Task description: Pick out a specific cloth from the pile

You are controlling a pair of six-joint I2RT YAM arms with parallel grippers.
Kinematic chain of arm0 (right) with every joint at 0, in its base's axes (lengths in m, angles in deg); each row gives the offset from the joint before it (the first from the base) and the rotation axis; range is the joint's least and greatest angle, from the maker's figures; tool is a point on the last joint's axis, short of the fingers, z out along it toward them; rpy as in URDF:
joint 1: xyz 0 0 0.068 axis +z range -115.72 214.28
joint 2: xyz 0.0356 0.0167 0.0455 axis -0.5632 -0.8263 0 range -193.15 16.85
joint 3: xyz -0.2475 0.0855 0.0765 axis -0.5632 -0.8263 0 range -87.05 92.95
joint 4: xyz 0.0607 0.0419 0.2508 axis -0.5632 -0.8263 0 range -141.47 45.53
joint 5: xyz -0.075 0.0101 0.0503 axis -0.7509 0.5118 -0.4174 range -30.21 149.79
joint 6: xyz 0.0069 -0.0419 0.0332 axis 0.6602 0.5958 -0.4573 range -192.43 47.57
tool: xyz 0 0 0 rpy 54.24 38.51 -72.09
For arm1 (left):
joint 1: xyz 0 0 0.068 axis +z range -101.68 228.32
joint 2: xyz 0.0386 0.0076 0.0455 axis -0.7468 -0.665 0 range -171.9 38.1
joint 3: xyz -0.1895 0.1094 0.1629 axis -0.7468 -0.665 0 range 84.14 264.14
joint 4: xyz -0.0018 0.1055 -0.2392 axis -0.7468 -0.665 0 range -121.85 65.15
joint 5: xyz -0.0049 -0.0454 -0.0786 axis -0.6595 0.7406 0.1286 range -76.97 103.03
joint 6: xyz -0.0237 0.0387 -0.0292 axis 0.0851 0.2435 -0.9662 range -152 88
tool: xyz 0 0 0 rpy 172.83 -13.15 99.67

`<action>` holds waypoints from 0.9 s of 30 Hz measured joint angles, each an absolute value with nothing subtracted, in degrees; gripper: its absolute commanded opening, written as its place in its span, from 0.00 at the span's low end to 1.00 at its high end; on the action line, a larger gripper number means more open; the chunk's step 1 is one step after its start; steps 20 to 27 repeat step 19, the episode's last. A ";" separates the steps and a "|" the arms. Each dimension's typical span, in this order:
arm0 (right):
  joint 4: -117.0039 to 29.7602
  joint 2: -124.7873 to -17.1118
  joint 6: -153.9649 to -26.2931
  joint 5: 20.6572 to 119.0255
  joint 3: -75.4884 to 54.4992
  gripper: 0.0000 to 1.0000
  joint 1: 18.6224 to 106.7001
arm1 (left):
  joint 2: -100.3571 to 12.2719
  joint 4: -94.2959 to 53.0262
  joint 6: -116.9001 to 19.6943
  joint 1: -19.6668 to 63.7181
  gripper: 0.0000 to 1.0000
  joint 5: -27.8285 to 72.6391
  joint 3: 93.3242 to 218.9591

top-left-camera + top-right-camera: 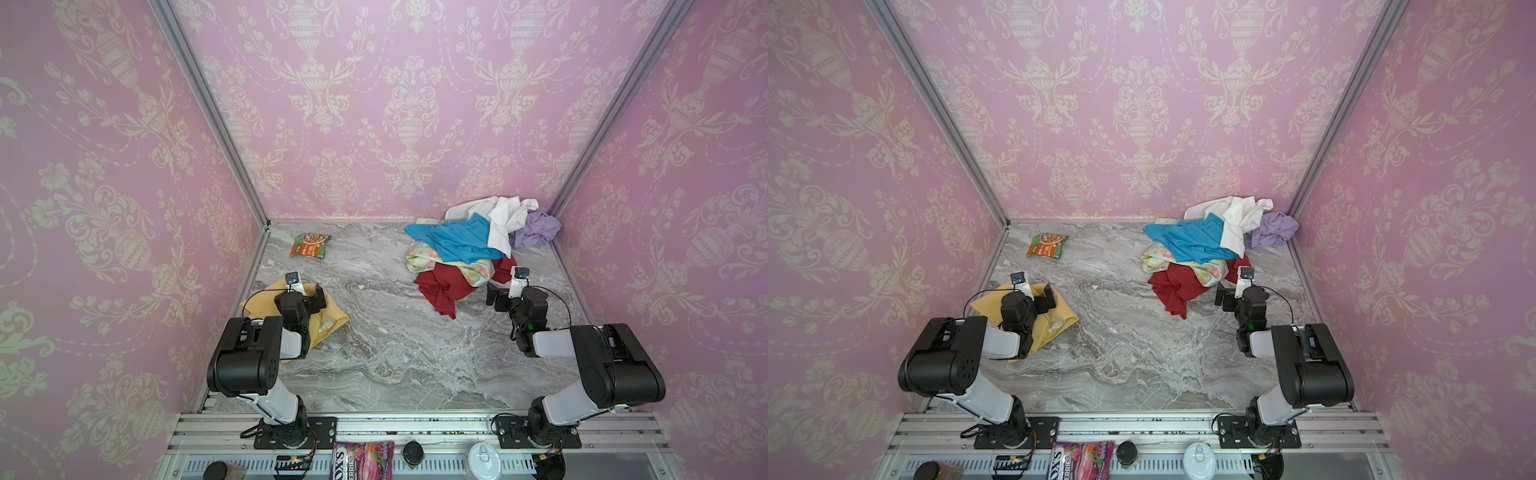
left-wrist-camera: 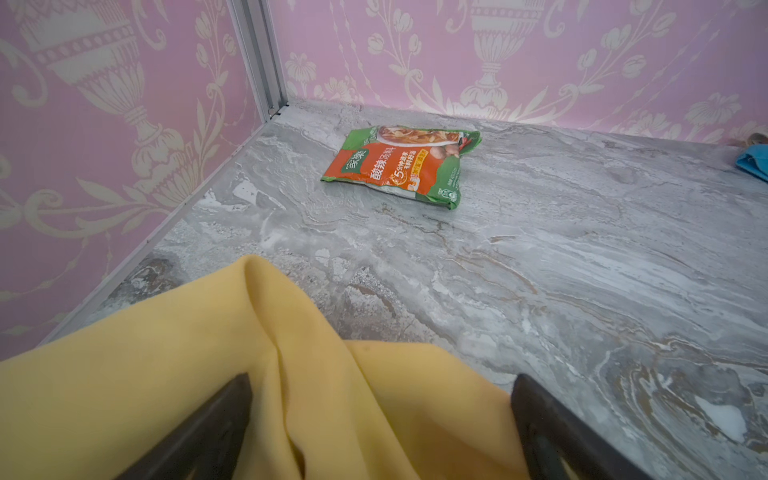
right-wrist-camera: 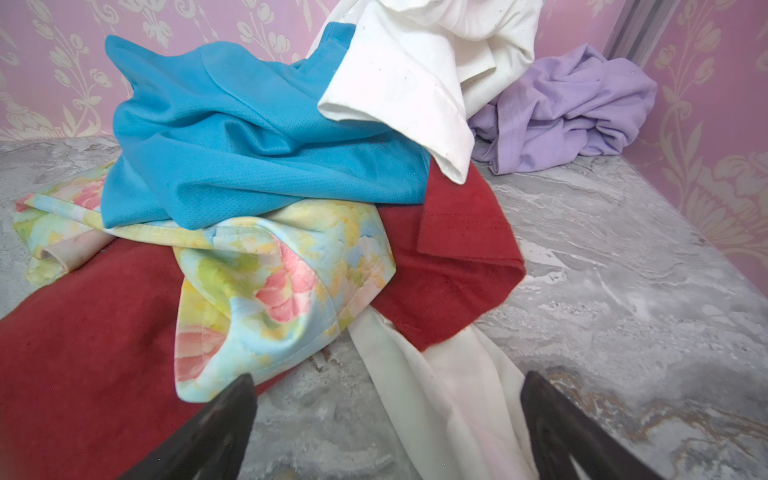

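While left tool (image 2: 380,380) and right tool (image 3: 386,378) gape, the cloth (image 1: 332,311) lies outside the pile (image 1: 457,245).

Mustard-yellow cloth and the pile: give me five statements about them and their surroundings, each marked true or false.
1. The mustard-yellow cloth lies apart from the pile. True.
2. The left jaws are shut on the mustard-yellow cloth. False: they stand open over it.
3. The blue cloth lies on the floral cloth. True.
4. The soup-mix packet is buried in the pile. False: it lies alone on the marble table, near the far left corner.
5. The right jaws hold nothing. True.
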State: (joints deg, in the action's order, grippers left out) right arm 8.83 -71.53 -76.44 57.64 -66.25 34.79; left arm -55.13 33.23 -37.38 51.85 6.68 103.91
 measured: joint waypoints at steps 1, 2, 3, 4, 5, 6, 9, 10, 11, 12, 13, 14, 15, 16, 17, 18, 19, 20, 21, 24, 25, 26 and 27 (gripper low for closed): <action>8.85 -71.53 -76.44 57.61 -66.25 1.00 34.79 | -55.13 33.40 -37.30 51.85 0.99 6.68 103.91; 8.85 -71.53 -76.44 57.61 -66.25 1.00 34.81 | -55.13 33.49 -37.19 51.80 0.99 6.68 103.91; 8.85 -71.53 -76.44 57.61 -66.25 1.00 34.81 | -55.13 33.62 -37.14 51.78 0.99 6.66 103.91; 8.85 -71.53 -76.44 57.61 -66.25 1.00 34.81 | -55.13 33.82 -37.10 51.78 0.99 6.68 103.91; 8.85 -71.53 -76.44 57.61 -66.25 1.00 34.81 | -55.15 33.93 -36.97 51.78 0.99 6.66 103.91; 8.85 -71.53 -76.44 57.61 -66.25 1.00 34.81 | -55.15 34.06 -36.95 51.78 0.99 6.66 103.91; 8.85 -71.53 -76.42 57.61 -66.25 1.00 34.81 | -55.15 34.24 -36.90 51.54 0.99 6.64 103.91; 8.87 -71.53 -76.42 57.61 -66.25 1.00 34.81 | -55.15 34.26 -36.90 51.47 0.99 6.64 103.91; 8.85 -71.53 -76.42 57.61 -66.25 1.00 34.79 | -55.15 34.24 -36.88 51.47 0.99 6.66 103.91; 8.85 -71.53 -76.42 57.61 -66.25 1.00 34.81 | -55.15 34.26 -36.86 51.47 0.99 6.66 103.91; 8.85 -71.53 -76.42 57.64 -66.25 1.00 34.79 | -55.15 34.26 -36.79 51.47 0.99 6.66 103.91; 8.83 -71.53 -76.44 57.66 -66.25 1.00 34.79 | -55.15 34.26 -36.77 51.47 0.99 6.66 103.91; 8.83 -71.53 -76.44 57.81 -66.25 1.00 34.79 | -55.15 34.26 -36.75 51.47 0.99 6.66 103.91; 8.83 -71.53 -76.44 57.88 -66.25 1.00 34.79 | -55.15 34.26 -36.75 51.47 0.99 6.66 103.91; 8.83 -71.53 -76.44 57.90 -66.25 1.00 34.79 | -55.15 34.26 -36.73 51.47 0.99 6.66 103.91; 8.83 -71.53 -76.44 57.90 -66.25 1.00 34.79 | -55.15 34.26 -36.73 51.47 0.99 6.66 103.91; 8.85 -71.53 -76.44 57.90 -66.25 1.00 34.79 | -55.15 34.26 -36.73 51.47 0.99 6.66 103.91; 8.85 -71.53 -76.44 57.90 -66.25 1.00 34.79 | -55.15 34.26 -36.73 51.47 0.99 6.66 103.91; 8.85 -71.53 -76.44 57.90 -66.25 1.00 34.79 | -55.15 34.26 -36.73 51.47 0.99 6.66 103.91; 8.85 -71.53 -76.44 57.90 -66.25 1.00 34.79 | -55.15 34.26 -36.73 51.47 0.99 6.66 103.91; 8.85 -71.53 -76.44 57.90 -66.25 1.00 34.79 | -55.15 34.26 -36.73 51.47 0.99 6.66 103.91; 8.85 -71.53 -76.44 57.90 -66.25 1.00 34.79 | -55.15 34.26 -36.73 51.47 0.99 6.66 103.91; 8.85 -71.53 -76.44 57.90 -66.25 1.00 34.79 | -55.15 34.26 -36.73 51.47 0.99 6.66 103.91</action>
